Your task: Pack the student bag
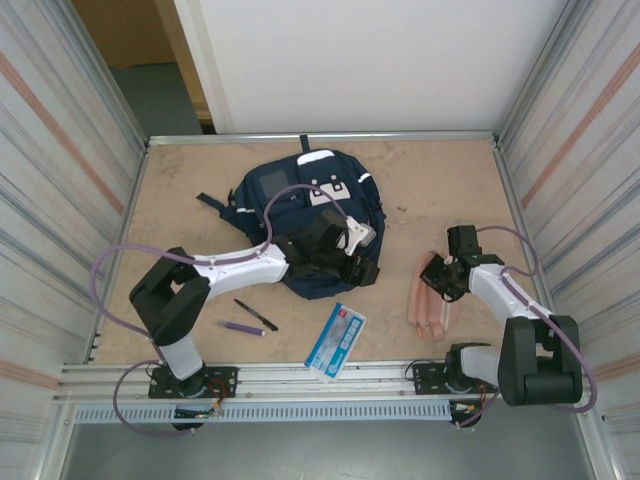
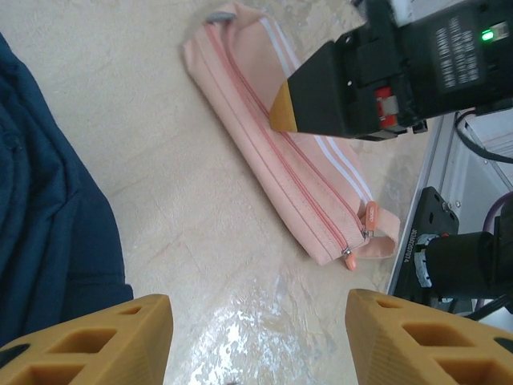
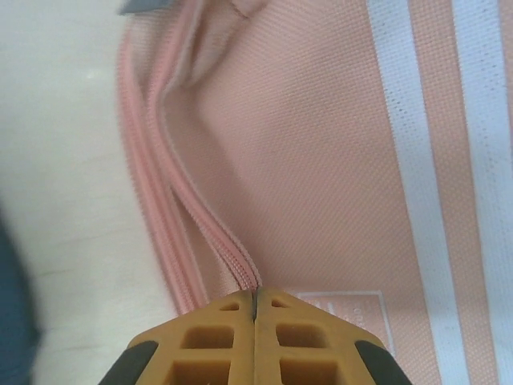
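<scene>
Your left pincer (image 2: 258, 325) gapes wide at the 4 o'clock edge of the bag (image 1: 300, 200), which lies in the middle of the table (image 1: 190, 200). Your right pincer (image 3: 254, 298) is clenched on the zip ridge of the pink case (image 3: 321, 160).

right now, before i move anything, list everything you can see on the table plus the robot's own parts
navy-blue fabric backpack: 1, navy with white stripes, middle of the table toward the far edge
pink fabric pencil case: 1, pink with white stripes, right side of the table
black pen: 1, black, near left, in front of the backpack
purple pen: 1, purple, just nearer than the black pen
blue-and-white flat packet: 1, near edge, centre
tan table: 1, light brown, under everything
left gripper: 1, tan fingers, open, above bare table between backpack and pencil case
right gripper: 1, tan fingers, shut on the pencil case's zip seam
</scene>
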`<state>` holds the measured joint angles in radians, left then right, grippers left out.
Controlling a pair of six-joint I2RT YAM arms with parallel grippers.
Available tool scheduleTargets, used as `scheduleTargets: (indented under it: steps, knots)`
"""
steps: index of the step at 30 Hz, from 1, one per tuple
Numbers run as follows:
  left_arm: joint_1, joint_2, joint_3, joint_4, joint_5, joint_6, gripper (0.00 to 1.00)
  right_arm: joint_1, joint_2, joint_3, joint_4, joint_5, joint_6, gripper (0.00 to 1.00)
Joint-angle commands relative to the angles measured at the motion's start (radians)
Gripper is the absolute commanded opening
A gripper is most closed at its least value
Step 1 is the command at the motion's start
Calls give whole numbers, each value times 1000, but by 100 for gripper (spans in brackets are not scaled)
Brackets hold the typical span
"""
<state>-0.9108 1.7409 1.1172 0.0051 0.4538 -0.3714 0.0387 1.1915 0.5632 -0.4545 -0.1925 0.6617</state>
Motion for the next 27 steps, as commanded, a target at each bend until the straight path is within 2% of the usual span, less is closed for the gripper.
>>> scheduleTargets:
  steps: [1,3,9,14,17,20,21,24,27]
  knots:
    - [8,1,49,19,41,-10,60,0,-71,-17,146,-183,-93,0]
    - [21,-3,49,23,54,-30,60,4,-95,-10,186,-245,-117,0]
    - [79,-24,-1,108,222,-106,62,43,-101,-16,385,-387,-75,0]
    - [89,-45,-51,222,257,-132,64,153,-93,16,480,-391,-24,0]
    - [93,-13,-48,212,225,-134,63,205,-78,39,519,-389,22,0]
    - [112,5,-81,292,235,-191,62,255,-66,44,554,-374,45,0]
    - [123,1,-98,316,232,-205,58,271,-60,46,564,-367,45,0]
    - [151,-22,-143,361,218,-221,28,293,-26,55,573,-370,60,0]
    - [168,-43,-158,338,240,-162,9,306,-2,34,637,-376,96,0]
